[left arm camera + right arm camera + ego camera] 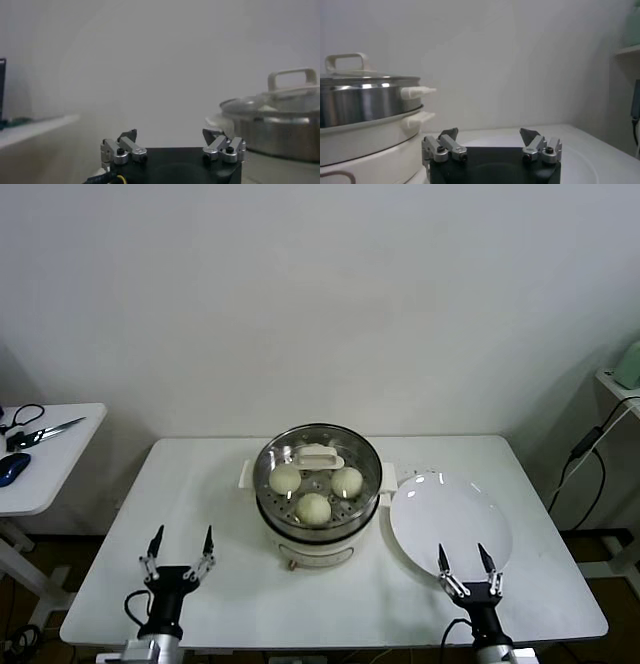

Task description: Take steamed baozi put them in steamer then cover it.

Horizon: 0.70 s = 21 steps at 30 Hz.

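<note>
The left gripper [181, 545] hovers over the table's [200, 484] near edge, fingers spread and empty, still moving clear of the work. At the centre sits the steamer [318, 484] with 3 baozi [286, 479] showing on its tray; a 4th cannot be made out. The lid [318, 455] is already on, its handle upright. Just right lies the plate [450, 519], bare. The right gripper [469, 565] hangs over the plate's near rim, fingers spread, holding nothing. The task looks done.

Left hand [176, 139] spread wide and empty, the lidded steamer [280, 132] just beyond one fingertip [214, 136].
</note>
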Each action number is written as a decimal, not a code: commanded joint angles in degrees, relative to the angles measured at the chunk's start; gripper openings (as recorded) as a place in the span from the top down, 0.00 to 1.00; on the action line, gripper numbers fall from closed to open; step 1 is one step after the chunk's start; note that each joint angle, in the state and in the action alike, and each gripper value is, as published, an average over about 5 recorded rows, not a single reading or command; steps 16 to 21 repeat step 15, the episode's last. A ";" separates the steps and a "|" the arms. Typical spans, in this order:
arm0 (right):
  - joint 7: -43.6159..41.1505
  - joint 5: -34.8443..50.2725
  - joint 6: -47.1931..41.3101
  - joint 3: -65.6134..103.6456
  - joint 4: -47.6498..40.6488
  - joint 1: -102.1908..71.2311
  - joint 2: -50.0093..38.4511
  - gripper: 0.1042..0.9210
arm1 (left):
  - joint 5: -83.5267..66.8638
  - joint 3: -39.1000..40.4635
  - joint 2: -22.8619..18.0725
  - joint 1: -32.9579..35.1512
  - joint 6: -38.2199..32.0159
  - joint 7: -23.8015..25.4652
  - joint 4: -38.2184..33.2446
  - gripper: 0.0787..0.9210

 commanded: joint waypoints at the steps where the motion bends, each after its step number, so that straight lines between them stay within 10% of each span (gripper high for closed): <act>1: -0.44 -0.01 0.16 -0.17 0.14 -0.26 -0.06 0.12 | -6.43 -2.36 -0.12 2.49 -6.09 -0.43 4.95 0.12; 21: -0.38 0.02 1.01 0.09 0.44 -1.11 -0.49 0.12 | -3.44 0.61 -0.83 1.39 -5.77 -0.44 6.15 0.12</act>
